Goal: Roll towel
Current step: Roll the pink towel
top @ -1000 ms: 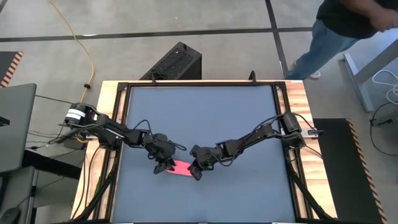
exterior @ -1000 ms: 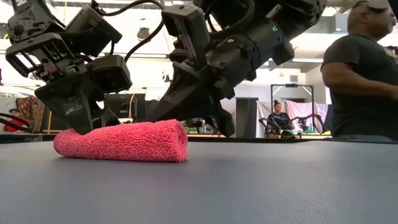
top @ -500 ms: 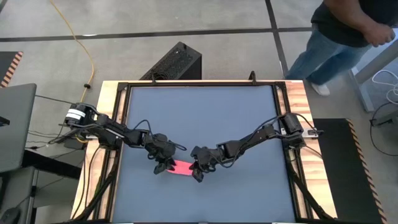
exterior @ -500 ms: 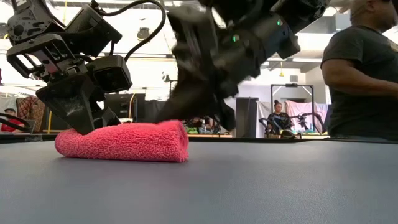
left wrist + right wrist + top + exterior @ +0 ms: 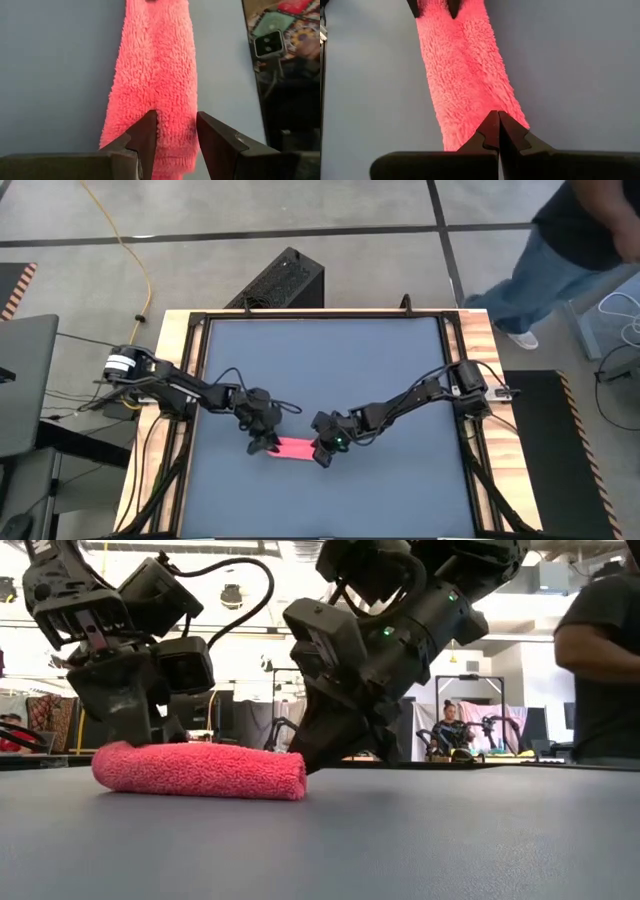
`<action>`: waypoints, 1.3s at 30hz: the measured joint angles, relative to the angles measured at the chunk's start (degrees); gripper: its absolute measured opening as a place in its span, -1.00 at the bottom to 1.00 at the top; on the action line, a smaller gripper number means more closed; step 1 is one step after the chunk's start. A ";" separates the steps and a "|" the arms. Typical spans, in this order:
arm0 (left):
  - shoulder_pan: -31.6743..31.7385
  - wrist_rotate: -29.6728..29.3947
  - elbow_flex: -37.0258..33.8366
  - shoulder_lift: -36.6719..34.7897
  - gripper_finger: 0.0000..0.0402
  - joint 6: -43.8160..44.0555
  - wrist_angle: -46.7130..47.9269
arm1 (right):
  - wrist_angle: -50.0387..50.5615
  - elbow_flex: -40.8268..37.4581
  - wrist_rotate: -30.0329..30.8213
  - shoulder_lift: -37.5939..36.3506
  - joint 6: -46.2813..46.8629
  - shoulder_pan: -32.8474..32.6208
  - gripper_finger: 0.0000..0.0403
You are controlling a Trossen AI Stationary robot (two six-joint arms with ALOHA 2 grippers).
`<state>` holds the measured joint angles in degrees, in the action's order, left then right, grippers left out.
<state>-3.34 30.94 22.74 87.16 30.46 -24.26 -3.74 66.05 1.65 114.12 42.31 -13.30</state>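
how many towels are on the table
1: a pink rolled towel lies on the dark tabletop, between the left gripper and right gripper. None seems hidden.

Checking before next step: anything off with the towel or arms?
Nothing stands out. The towel lies rolled flat on the table, left pincer open over one end, right pincer shut at the other.

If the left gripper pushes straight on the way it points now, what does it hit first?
The towel. The left gripper sits open over its near end, the roll running on ahead between the fingers. Beyond it waits the right gripper, shut at the far end. Height above the cloth is unclear.
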 joint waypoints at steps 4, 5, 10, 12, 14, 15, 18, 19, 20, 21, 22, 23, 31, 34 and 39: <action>1.41 2.57 -0.11 -3.19 -0.36 0.89 1.07 | 1.03 -0.11 -0.03 -2.33 -2.06 0.23 -0.91; 1.69 2.80 -0.11 -4.17 -0.36 0.89 1.03 | 1.19 -0.11 -0.05 -2.84 -2.74 0.33 -0.91; 3.40 2.82 -0.07 -10.09 -0.36 0.74 3.84 | 1.43 -0.11 -0.06 -5.88 -4.83 0.66 -0.91; 4.11 2.75 -0.09 -12.80 -0.36 0.71 5.54 | 2.09 -0.10 -0.06 -7.21 -4.92 0.70 -0.91; 4.29 1.78 -0.07 -15.10 -0.36 0.71 5.51 | 3.50 -0.09 -0.05 -8.37 -4.92 0.70 -0.91; 4.05 0.98 -0.08 -16.28 -0.36 0.75 5.38 | 4.08 -0.09 -0.01 -8.96 -4.89 0.66 -0.91; 0.97 -2.54 1.03 -17.75 -0.36 0.38 3.80 | 6.68 -0.09 1.82 -11.21 -4.87 -0.28 -0.91; -0.40 -3.71 1.84 -17.78 -0.36 -0.47 4.12 | 7.43 -0.09 2.64 -11.91 -4.59 -0.70 -0.91; -1.76 -4.67 3.02 -17.43 -0.36 -1.72 4.32 | 8.59 -0.03 3.40 -12.51 -4.05 -1.08 -0.91; -3.13 -5.91 4.67 -16.63 -0.36 -3.50 4.33 | 10.06 -0.03 4.14 -13.09 -3.52 -1.44 -0.91; -4.27 -7.24 6.37 -15.88 -0.36 -5.39 4.79 | 11.42 -0.04 4.41 -13.60 -3.05 -1.75 -0.91; -5.18 -8.93 8.18 -15.07 -0.36 -7.31 6.77 | 12.37 -0.05 4.52 -14.03 -2.60 -2.01 -0.91; -6.15 -17.72 25.13 -3.08 -0.20 -16.42 30.64 | 20.57 -0.05 4.78 -17.07 -0.31 -4.96 -0.90; -6.57 -17.25 29.91 2.97 -0.07 -19.80 34.28 | 23.32 -0.03 5.33 -17.55 -0.29 -6.19 -0.90; -6.84 -18.00 34.90 11.30 0.10 -23.81 38.60 | 25.28 -0.07 5.91 -17.42 0.42 -7.53 -0.89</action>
<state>-10.19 12.94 57.65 98.46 6.66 14.33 21.55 65.98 7.56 96.71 42.73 -20.83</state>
